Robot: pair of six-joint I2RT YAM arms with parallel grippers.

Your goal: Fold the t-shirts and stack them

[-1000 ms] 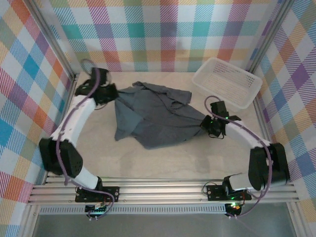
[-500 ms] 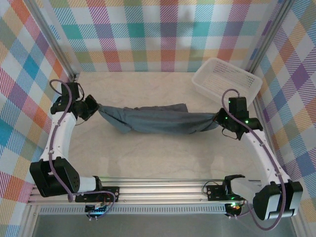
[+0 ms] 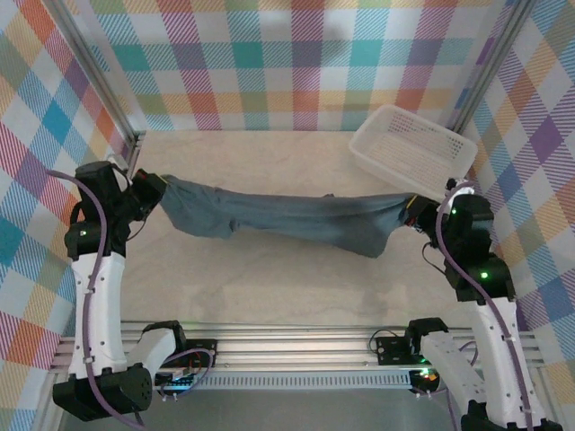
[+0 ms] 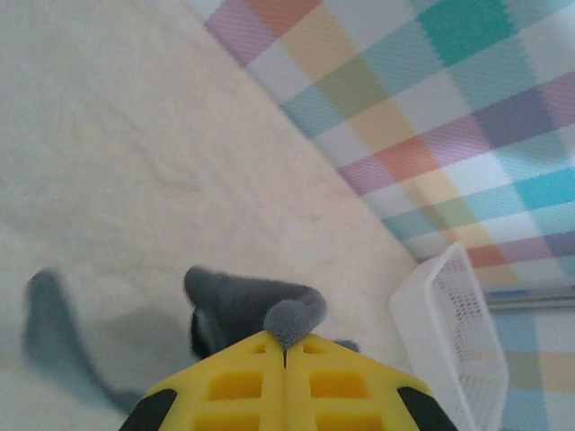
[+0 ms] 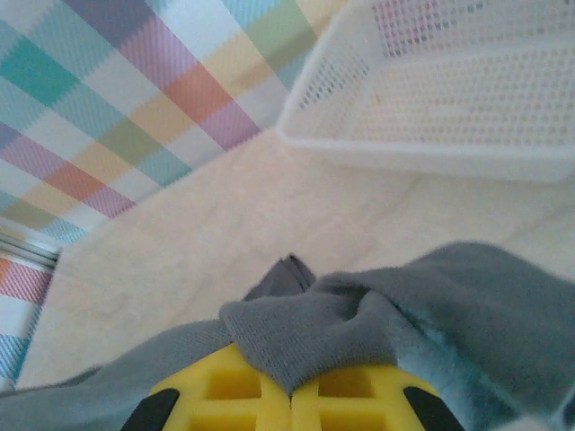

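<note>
A dark charcoal-grey t-shirt (image 3: pixel 287 220) hangs stretched in the air between my two grippers, sagging a little toward the right. My left gripper (image 3: pixel 154 190) is shut on its left end; in the left wrist view the yellow fingers (image 4: pixel 285 352) pinch a small grey fold of the t-shirt (image 4: pixel 292 319). My right gripper (image 3: pixel 415 208) is shut on the other end, beside the basket; in the right wrist view the t-shirt (image 5: pixel 359 332) bunches over the closed yellow jaws (image 5: pixel 290 395).
A white perforated basket (image 3: pixel 413 148) stands at the back right corner, near the right gripper; it also appears as the basket (image 4: pixel 449 341) and the basket (image 5: pixel 449 81) in the wrist views. Checked walls enclose a pale table (image 3: pixel 269 278).
Both grippers rose and spread further apart, lifting the t-shirt off the table from a crumpled heap into a taut, hanging band. Both arms moved outward to the sides.
</note>
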